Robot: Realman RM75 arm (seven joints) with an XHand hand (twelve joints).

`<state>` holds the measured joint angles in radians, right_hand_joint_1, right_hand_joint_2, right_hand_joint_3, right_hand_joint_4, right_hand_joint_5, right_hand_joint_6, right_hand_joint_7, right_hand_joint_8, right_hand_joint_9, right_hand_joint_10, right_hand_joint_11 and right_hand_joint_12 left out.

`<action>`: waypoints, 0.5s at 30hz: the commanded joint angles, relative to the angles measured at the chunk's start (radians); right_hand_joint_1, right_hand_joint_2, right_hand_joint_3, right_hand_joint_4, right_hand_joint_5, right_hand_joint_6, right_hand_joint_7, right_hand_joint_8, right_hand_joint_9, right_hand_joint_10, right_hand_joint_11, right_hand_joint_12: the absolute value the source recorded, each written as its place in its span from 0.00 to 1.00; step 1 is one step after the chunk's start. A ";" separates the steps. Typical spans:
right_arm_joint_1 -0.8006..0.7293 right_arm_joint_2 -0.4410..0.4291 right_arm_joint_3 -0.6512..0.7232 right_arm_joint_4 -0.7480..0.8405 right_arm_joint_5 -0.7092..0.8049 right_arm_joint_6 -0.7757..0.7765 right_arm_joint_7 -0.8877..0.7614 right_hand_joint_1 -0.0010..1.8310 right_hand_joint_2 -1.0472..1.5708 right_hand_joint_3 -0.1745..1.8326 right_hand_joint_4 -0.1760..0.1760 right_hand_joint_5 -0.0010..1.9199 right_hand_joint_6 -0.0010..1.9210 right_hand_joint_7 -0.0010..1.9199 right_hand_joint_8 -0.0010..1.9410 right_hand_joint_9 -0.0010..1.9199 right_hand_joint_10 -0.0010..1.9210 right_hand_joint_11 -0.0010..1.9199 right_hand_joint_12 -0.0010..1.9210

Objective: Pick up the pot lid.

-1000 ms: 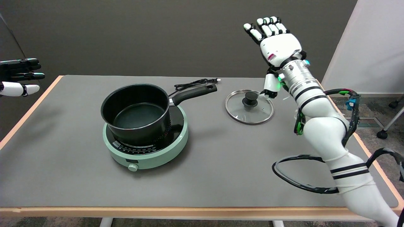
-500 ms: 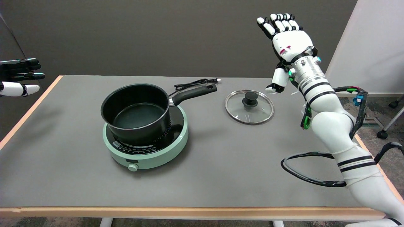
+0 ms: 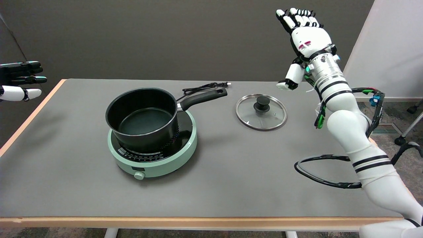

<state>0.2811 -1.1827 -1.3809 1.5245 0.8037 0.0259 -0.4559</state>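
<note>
Lying flat, pot lid below raised robot hand

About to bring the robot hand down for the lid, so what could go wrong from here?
1. The robot hand is open and raised well above and to the right of the glass pot lid; a poorly aligned descent could miss the small black knob.
2. The lid lies flat on the smooth grey table, so a sideways nudge may slide it rather than lift it.
3. The arm's dangling black cable loop could drag on the table.
</note>
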 commanded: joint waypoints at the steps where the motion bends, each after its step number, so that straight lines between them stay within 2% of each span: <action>1: 0.092 0.043 -0.018 -0.134 0.059 -0.037 0.257 0.62 0.05 0.88 1.00 0.00 0.00 0.00 0.00 0.00 0.00 0.00 0.00; 4: 0.113 0.093 -0.062 -0.140 0.054 -0.108 0.297 0.63 0.05 0.88 1.00 0.00 0.00 0.00 0.00 0.00 0.00 0.00 0.00; 8: 0.120 0.146 -0.105 -0.128 0.052 -0.124 0.293 0.64 0.05 0.87 1.00 0.00 0.00 0.00 0.00 0.00 0.00 0.00 0.00; 9: 0.123 0.158 -0.111 -0.123 0.056 -0.130 0.300 0.59 0.35 0.62 1.00 0.16 0.27 0.20 0.12 0.18 0.18 0.14 0.28; 10: 0.127 0.166 -0.119 -0.120 0.059 -0.141 0.303 0.51 0.81 0.22 1.00 0.41 0.68 0.50 0.31 0.46 0.45 0.35 0.72; 15: 0.142 0.210 -0.162 -0.122 0.059 -0.159 0.414 0.51 0.81 0.22 1.00 0.41 0.68 0.50 0.31 0.46 0.45 0.35 0.72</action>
<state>0.3561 -1.1073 -1.4321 1.4324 0.8445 -0.0336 -0.2608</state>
